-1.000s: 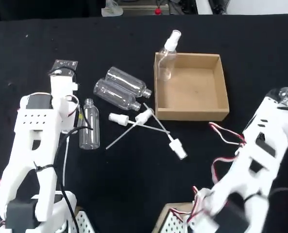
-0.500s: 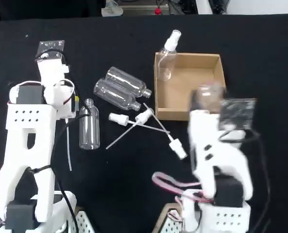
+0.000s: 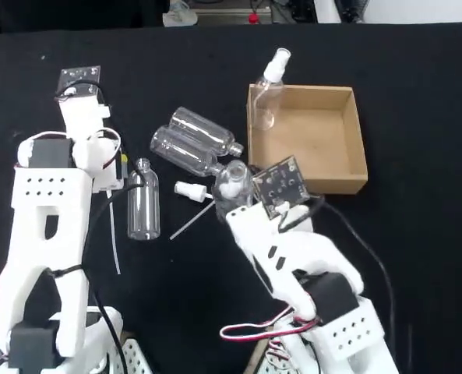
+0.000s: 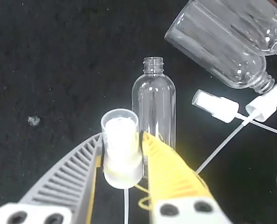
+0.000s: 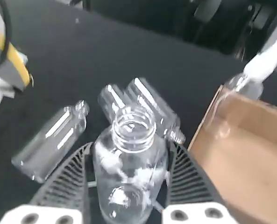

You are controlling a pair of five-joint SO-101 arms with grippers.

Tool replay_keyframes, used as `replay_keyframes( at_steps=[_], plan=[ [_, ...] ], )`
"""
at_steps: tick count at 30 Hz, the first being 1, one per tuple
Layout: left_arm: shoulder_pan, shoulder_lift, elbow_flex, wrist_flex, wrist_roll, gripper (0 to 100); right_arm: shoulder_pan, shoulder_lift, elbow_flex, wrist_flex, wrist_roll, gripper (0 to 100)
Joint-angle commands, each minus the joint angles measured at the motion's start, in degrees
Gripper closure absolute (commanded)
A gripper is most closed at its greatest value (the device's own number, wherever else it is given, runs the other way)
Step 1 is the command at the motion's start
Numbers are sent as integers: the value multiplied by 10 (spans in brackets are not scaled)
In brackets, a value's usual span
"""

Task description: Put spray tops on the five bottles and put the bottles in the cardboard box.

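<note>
My left gripper (image 4: 123, 142) is shut on a white spray top (image 4: 122, 161) whose thin tube hangs down, just above a clear open bottle (image 4: 153, 105) lying on the black table. In the high view this gripper (image 3: 120, 173) is beside that bottle (image 3: 142, 201). My right gripper (image 5: 129, 149) is shut on another clear bottle (image 5: 128, 161), held upright with its neck open, at mid-table (image 3: 232, 181). Two more bottles (image 3: 193, 142) lie side by side. A bottle fitted with a sprayer (image 3: 268, 87) leans in the corner of the cardboard box (image 3: 349, 185).
A loose spray top (image 3: 190, 189) with its tube lies between the lying bottles and my right arm; two show in the left wrist view (image 4: 216, 105) (image 4: 268, 100). The box (image 5: 250, 149) stands just beyond my right gripper. Black cloth covers the table.
My right arm has swung from the table's right side to the middle, carrying the open bottle. My left arm shifted slightly toward the back and is still moving slowly.
</note>
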Motion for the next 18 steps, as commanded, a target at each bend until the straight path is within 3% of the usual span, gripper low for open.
replay_keyframes(
  at_steps=[1, 10, 18],
  plan=[
    [7, -20, 9, -35, 7, 970, -11, 4, 25, -55, -3, 967],
    [7, -20, 30, -51, 7, 970, -11, 4, 51, -69, -5, 988],
    [9, -34, -11, -75, 8, 970, -9, -41, 69, -64, -52, 988]
  ],
)
